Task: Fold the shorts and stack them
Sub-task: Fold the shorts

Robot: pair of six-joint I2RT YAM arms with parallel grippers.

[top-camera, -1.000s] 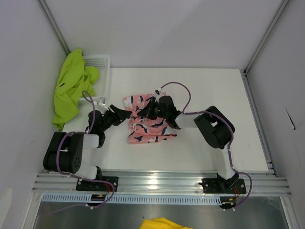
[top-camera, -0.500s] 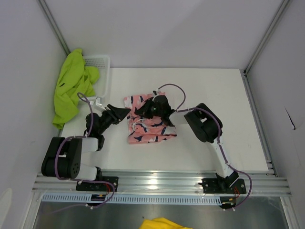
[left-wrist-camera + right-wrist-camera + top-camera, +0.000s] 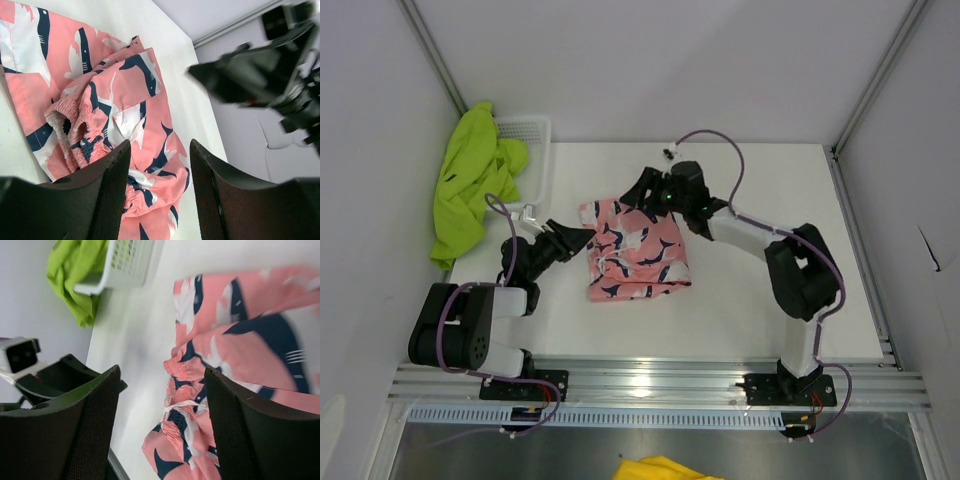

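Since a second ago my right arm has swung off the middle of the pink shorts [image 3: 640, 255] to their far edge, while the left arm has hardly shifted. The right fingers [image 3: 95, 425] are spread apart with nothing between them, and the left fingers [image 3: 107, 195] are also apart and empty, just beside the shorts' left edge.

The pink shorts lie mid-bench [image 3: 770, 200], still rumpled, the elastic waistband bunched up. I judge the main risk is a shallow pinch that catches only the top layer. The fold would then drag crooked and lock in the creases.

The lime green shorts [image 3: 470, 190] drape over the white mesh basket [image 3: 532, 128] at the far left, partly hanging past the bench side, and a careless tug could drop them.

I count two shorts, one pink and one green, one basket and two arms.
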